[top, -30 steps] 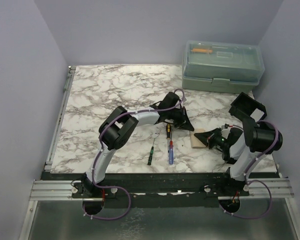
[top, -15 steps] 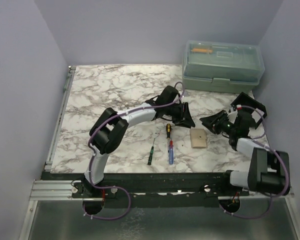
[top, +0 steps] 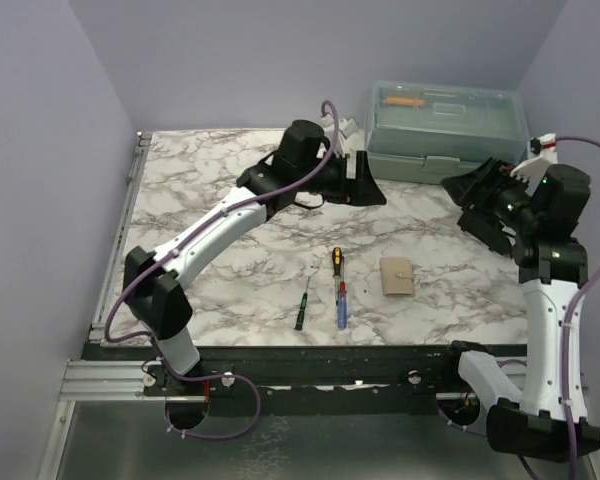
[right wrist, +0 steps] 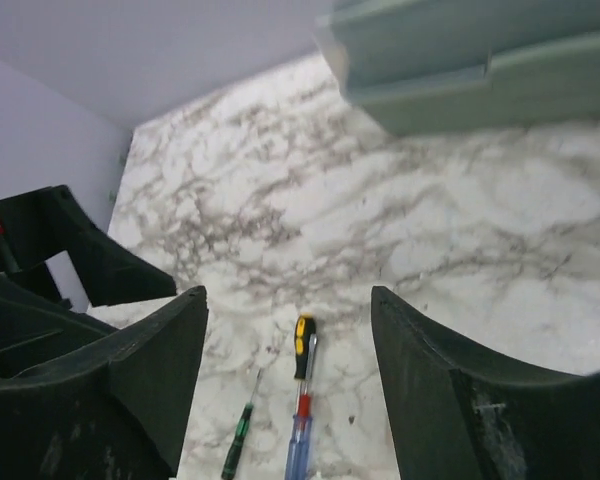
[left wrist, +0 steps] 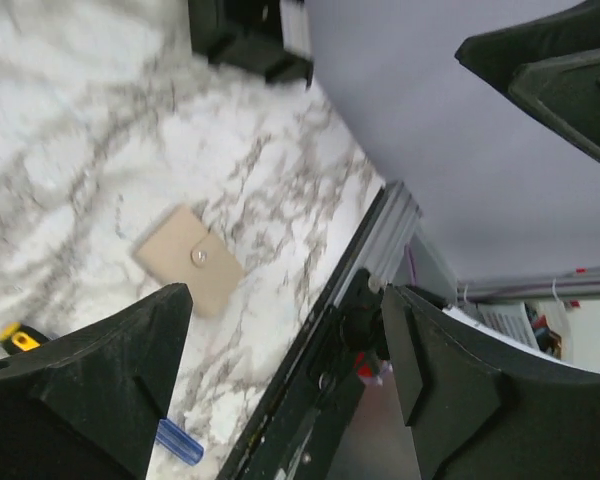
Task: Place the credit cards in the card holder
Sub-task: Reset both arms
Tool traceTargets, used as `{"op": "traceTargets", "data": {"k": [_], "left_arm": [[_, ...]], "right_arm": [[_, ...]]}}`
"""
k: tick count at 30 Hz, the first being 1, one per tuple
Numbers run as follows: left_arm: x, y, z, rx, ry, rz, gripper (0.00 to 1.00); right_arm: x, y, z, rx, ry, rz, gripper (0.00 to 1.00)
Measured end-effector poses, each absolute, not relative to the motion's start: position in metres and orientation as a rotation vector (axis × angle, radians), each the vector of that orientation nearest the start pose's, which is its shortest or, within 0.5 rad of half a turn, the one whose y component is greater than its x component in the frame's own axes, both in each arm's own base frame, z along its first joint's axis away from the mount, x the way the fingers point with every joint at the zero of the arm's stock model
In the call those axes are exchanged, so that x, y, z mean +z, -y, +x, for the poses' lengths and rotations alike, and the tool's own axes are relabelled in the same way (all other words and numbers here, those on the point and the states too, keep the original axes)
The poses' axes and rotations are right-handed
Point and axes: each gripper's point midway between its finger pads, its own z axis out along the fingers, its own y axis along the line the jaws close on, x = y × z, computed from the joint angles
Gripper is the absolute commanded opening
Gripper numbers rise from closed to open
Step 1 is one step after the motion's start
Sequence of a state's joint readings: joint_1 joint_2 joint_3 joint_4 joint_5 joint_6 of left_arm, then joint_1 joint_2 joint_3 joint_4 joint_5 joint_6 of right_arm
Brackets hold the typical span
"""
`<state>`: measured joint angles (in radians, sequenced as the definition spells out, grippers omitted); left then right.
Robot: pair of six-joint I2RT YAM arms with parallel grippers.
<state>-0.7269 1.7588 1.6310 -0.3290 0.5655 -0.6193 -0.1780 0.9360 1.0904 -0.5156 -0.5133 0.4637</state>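
Scene: two robot arms reach up over a marble-patterned surface [top: 200, 190] closed in by pale walls at the back and both sides.
Left hand [top: 372, 185]: lifted high above the far middle of the surface, fingers spread wide, nothing between them.
Right hand [top: 472, 205]: raised near the right wall, fingers spread and empty, facing the left hand across a gap.
Card holder [top: 397, 277]: folded shut and flat on the surface, snap upward, right of centre, below both hands and touched by neither. It lies nearer the front edge than the back.
Tools: a yellow-and-black screwdriver [top: 335, 262], a blue screwdriver [top: 341, 305] and a green screwdriver [top: 301, 303] lie in a loose row just left of the card holder, apart from it.
Toolbox [top: 447, 130]: translucent green, lid closed, in the far right corner, close to the back wall.
Open room: bare marble runs along the whole left half and between the card holder and the toolbox.
Front edge: a dark metal rail [top: 330, 355] borders the surface.
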Motion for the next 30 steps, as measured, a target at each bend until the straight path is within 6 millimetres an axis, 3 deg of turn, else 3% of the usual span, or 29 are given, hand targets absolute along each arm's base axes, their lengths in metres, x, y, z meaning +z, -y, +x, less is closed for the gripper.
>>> {"op": "traceTargets", "data": {"k": [3,5,6,8,10,13,15,19,25,27,30], "left_arm": [[0.341,0.393,0.293,-1.305,-2.016,0.536,0.90],[0.381,0.378,0.289,-1.269,-1.904,0.535,0.90],[0.395,0.373,0.286,-1.261,-1.866,0.533,0.91],[0.413,0.363,0.279,-1.247,-1.817,0.528,0.93],[0.423,0.356,0.275,-1.234,-1.796,0.515,0.96],[0.425,0.346,0.273,-1.200,-1.801,0.482,0.99],[0.426,0.339,0.274,-1.167,-1.801,0.454,0.99],[0.447,0.312,0.273,-1.077,-1.730,0.376,0.99],[0.517,0.245,0.236,-1.005,-1.444,0.266,0.99],[0.537,0.227,0.226,-0.988,-1.360,0.235,0.99],[0.555,0.210,0.217,-0.966,-1.279,0.200,0.99]], "right_arm": [[0.370,-0.042,0.289,0.577,-1.823,0.208,0.82],[0.389,-0.037,0.281,0.525,-1.798,0.206,0.98],[0.393,-0.035,0.277,0.510,-1.803,0.213,0.99],[0.386,-0.030,0.274,0.481,-1.839,0.245,1.00],[0.367,-0.023,0.272,0.443,-1.914,0.302,1.00],[0.343,-0.009,0.267,0.354,-2.001,0.387,1.00],[0.344,-0.002,0.258,0.305,-1.999,0.407,1.00],[0.391,0.006,0.228,0.220,-1.818,0.389,1.00],[0.479,0.015,0.153,0.104,-1.421,0.348,1.00],[0.499,0.018,0.137,0.075,-1.333,0.348,0.99],[0.511,0.022,0.129,0.046,-1.278,0.348,1.00]]}}
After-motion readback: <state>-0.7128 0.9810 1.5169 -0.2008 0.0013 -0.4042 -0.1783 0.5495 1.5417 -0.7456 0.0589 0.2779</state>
